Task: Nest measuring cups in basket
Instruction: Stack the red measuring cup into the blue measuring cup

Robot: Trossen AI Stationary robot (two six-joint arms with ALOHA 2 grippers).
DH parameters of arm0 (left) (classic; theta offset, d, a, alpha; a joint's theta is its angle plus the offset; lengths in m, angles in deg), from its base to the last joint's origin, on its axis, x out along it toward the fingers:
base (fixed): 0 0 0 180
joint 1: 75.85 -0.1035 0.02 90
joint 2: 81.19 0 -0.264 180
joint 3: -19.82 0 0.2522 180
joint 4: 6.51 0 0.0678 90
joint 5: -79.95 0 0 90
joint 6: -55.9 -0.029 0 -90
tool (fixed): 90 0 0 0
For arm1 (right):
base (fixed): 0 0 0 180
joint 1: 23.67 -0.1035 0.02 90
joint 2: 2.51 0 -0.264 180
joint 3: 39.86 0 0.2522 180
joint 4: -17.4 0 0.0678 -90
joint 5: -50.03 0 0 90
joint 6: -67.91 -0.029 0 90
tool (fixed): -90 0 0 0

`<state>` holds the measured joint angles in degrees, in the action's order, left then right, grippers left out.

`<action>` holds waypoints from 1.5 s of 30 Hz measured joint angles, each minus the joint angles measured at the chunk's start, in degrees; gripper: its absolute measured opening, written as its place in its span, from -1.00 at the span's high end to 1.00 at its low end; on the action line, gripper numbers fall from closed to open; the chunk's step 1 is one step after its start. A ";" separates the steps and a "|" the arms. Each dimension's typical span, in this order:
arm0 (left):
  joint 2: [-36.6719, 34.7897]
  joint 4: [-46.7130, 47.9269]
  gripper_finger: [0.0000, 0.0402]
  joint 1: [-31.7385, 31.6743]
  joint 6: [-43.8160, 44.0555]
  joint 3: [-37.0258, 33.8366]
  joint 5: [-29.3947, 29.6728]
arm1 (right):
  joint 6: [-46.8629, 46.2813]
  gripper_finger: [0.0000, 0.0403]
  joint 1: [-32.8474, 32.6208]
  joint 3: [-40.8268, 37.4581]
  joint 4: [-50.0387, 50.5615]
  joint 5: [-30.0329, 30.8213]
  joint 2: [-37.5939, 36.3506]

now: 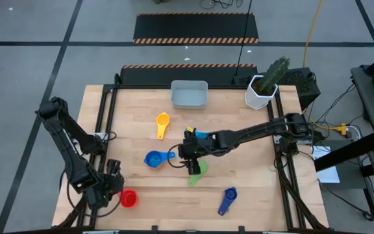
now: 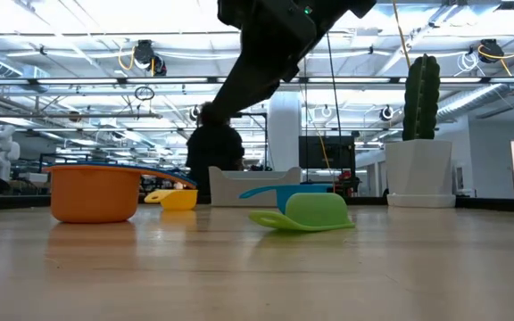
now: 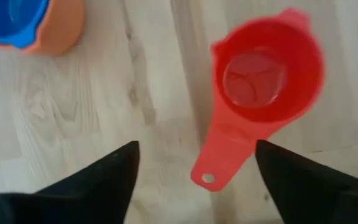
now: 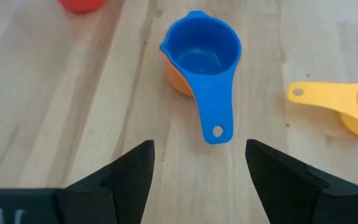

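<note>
Grey taped floor around pale wooden tabletop (image 1: 252, 188); left gripper (image 1: 112, 188) spread beside red plastic cup (image 1: 129, 198); right gripper (image 1: 188, 156) parted, holding nothing.

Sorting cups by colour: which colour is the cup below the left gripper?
Red, clearest in the left wrist view.

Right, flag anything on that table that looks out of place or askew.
The green cup lies upside down mid-table, under the right gripper. The basket holds no cups; the blue cup sits nested in the orange cup on the table.
</note>
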<state>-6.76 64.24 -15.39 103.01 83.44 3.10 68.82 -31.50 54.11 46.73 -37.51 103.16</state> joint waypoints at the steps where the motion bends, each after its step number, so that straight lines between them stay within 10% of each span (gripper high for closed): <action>1: 0.30 -0.28 -0.73 0.24 0.16 -0.86 0.02 | 0.10 -0.21 -0.17 0.00 -0.01 0.65 0.00; 20: 1.19 -14.42 -0.68 2.30 -2.78 -12.57 -4.11 | 0.90 -0.21 -0.95 0.00 -0.19 0.72 -0.04; 45: 1.27 -18.17 -0.66 4.17 23.53 -8.96 -1.03 | 0.76 -0.21 -1.36 0.04 0.57 0.72 -0.04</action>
<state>-5.48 46.07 -11.22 126.54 74.48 2.06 69.58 -32.86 54.15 47.30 -36.79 103.11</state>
